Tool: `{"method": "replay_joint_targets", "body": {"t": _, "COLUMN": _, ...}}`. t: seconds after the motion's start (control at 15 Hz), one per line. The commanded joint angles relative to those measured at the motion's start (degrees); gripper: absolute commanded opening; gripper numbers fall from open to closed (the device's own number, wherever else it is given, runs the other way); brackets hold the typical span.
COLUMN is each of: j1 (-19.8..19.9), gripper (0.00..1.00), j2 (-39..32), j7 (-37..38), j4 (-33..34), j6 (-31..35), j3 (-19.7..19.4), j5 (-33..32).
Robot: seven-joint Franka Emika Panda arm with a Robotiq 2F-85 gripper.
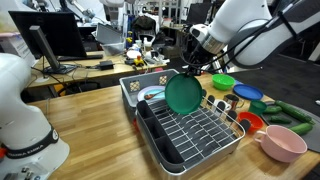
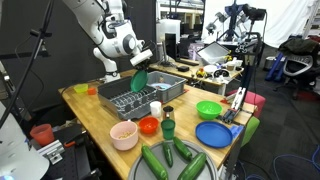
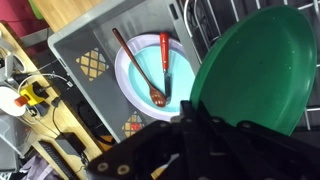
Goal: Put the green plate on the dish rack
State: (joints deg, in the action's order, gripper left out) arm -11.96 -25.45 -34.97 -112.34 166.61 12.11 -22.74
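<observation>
One gripper (image 1: 189, 68) pinches the rim of the green plate (image 1: 183, 94) and holds it on edge, nearly upright, in the air just above the dish rack (image 1: 195, 135). In both exterior views the plate hangs over the end of the rack nearest a grey tub (image 1: 140, 85). Whether it touches the wires cannot be told. In the wrist view the dark fingers (image 3: 190, 130) are closed on the plate's lower edge. Beside it, the tub holds a pale plate (image 3: 130, 78) with a wooden spoon (image 3: 138, 68) and a red utensil (image 3: 164, 65) lying on it. A lime bowl (image 1: 222, 82), a blue plate (image 1: 247, 93) and a pink cup (image 1: 283, 143) sit on the table (image 1: 100, 110) near the rack.
</observation>
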Motion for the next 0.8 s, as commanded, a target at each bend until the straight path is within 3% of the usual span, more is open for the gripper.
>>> {"method": "replay_joint_targets", "body": {"t": 0.0, "j1": -7.3, "gripper": 0.02, "j2": 1.8, "j7": 6.8, "j4": -0.3, "j6": 0.5, "j3": -8.6, "j5": -9.9}}
{"method": "replay_joint_targets", "body": {"t": 0.27, "j1": -14.5, "gripper": 0.02, "j2": 1.2, "j7": 16.4, "j4": 1.2, "j6": 1.5, "j3": -15.9, "j5": -22.0}}
{"method": "replay_joint_targets", "body": {"t": 0.73, "j1": -23.5, "gripper": 0.02, "j2": 0.0, "j7": 27.7, "j4": 2.2, "j6": 0.5, "j3": -20.6, "j5": -34.9}}
